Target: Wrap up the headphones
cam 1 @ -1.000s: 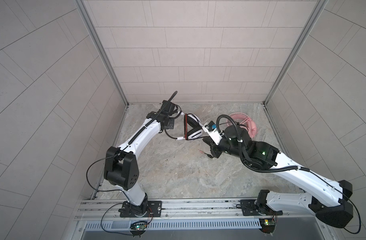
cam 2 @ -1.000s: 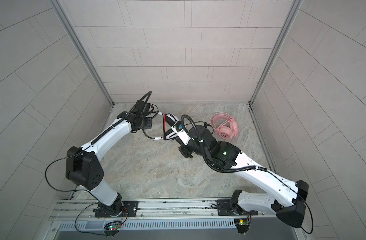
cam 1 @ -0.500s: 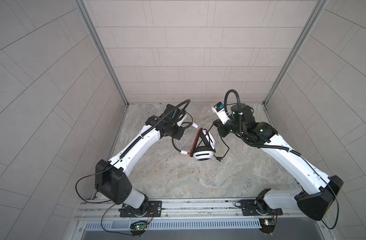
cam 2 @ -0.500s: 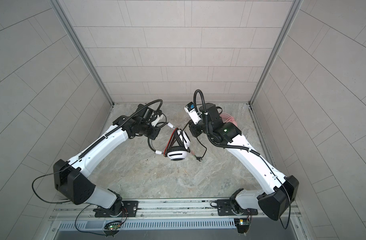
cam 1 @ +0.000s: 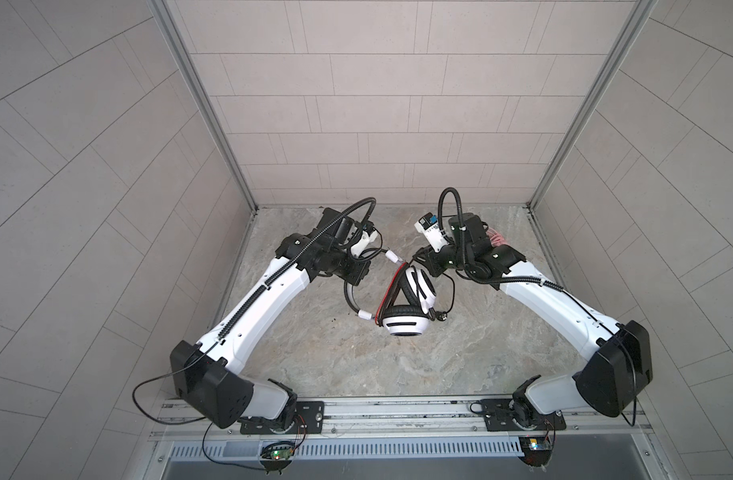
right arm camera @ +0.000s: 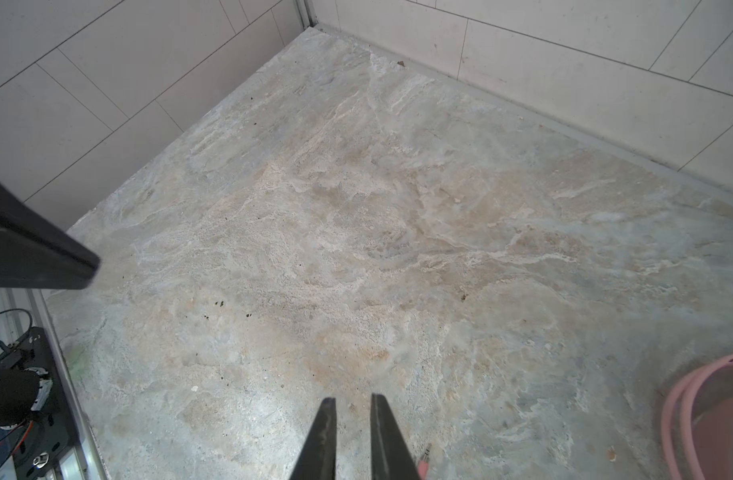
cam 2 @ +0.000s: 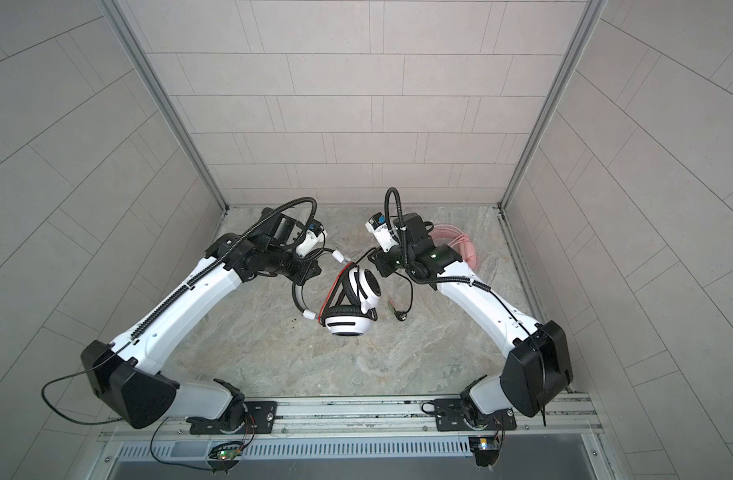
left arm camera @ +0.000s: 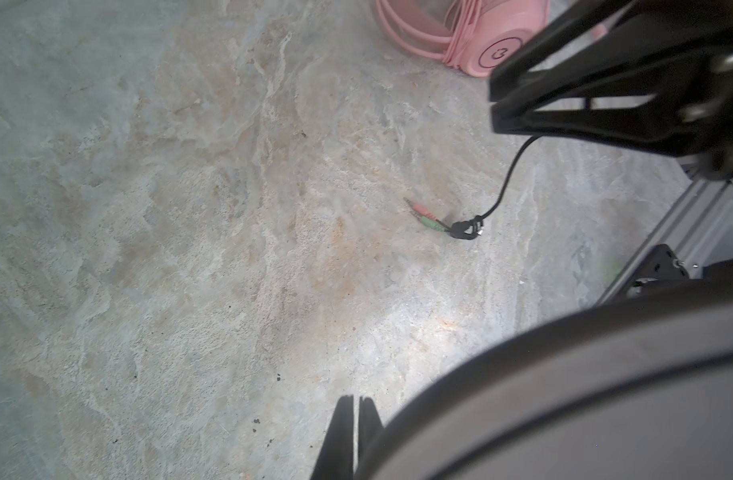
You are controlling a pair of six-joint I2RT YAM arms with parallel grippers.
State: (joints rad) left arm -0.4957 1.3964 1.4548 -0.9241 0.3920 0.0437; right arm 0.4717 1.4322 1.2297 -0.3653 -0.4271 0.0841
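Note:
The white-and-black headphones [cam 1: 406,326] [cam 2: 350,326] hang at mid-table in both top views, one striped cup low and the other [cam 1: 419,286] tilted above it. My left gripper [cam 1: 357,275] [left arm camera: 358,399] is shut on their black headband arc [cam 1: 349,293], which fills the near corner of the left wrist view. My right gripper [cam 1: 423,258] [right arm camera: 352,401] is just right of them, jaws closed on the thin black cable. The thin black cable [left arm camera: 508,178] drops from beneath it to the plug [left arm camera: 460,230] [cam 2: 400,316] lying on the table. The pink headphones [cam 2: 464,249] [left arm camera: 481,45] lie back right, partly hidden by the right arm.
Tiled walls close the table [cam 1: 398,374] on the left, back and right, with metal corner posts [cam 1: 248,199]. A metal rail [cam 1: 377,415] carrying both arm bases runs along the front edge.
A second ago the headphones were farther back and my right arm lay low across the middle. The left gripper has brought them forward; the right arm has drawn back with the cable in its jaws.

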